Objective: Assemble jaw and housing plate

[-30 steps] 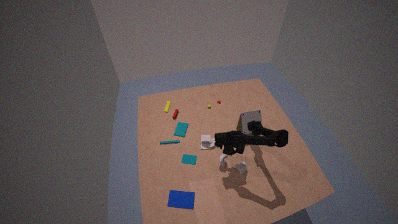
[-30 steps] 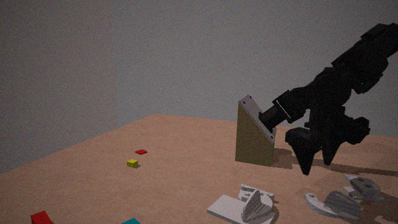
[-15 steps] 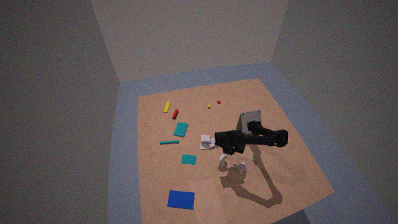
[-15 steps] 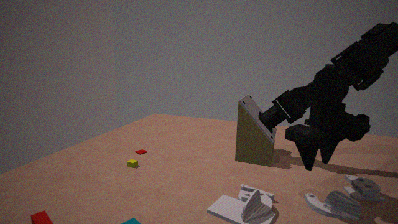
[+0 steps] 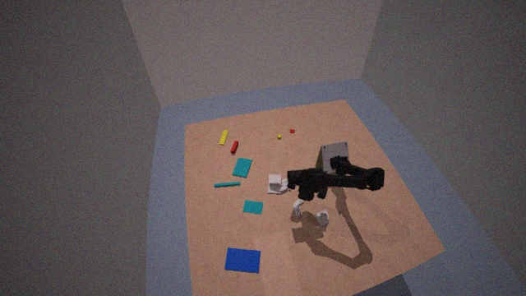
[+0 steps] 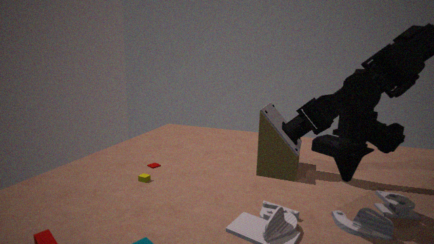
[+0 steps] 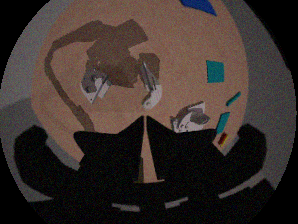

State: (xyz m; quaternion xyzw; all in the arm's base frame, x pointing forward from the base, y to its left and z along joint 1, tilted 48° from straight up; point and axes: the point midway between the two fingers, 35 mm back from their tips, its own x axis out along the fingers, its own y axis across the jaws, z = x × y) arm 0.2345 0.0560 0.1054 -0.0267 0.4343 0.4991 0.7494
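Observation:
The white base point(image 5: 272, 190) point(image 6: 247, 224) lies on the table with one ridged jaw point(image 6: 281, 226) on it. In the wrist view they show right of the fingertips, partly hidden by a finger. The loose jaw point(image 5: 297, 208) point(image 6: 374, 221) point(image 7: 154, 96) lies apart from the base, just beyond the fingertips in the wrist view. A grey-white piece, apparently the housing plate point(image 5: 323, 218) point(image 6: 401, 205) point(image 7: 92, 86), lies beyond the loose jaw, tilted. My gripper point(image 6: 346, 179) point(image 7: 145, 118) is shut and empty, with its tips together, above the table near the loose jaw.
A wedge-shaped arm mount point(image 5: 329, 158) point(image 6: 276, 152) stands behind the parts. Teal pieces point(image 5: 242, 168) point(image 5: 253, 207) point(image 7: 215, 71), a teal bar point(image 5: 227, 185), a blue plate point(image 5: 242, 260), and small red point(image 5: 234, 147) and yellow point(image 5: 223, 137) blocks lie on the base's other side.

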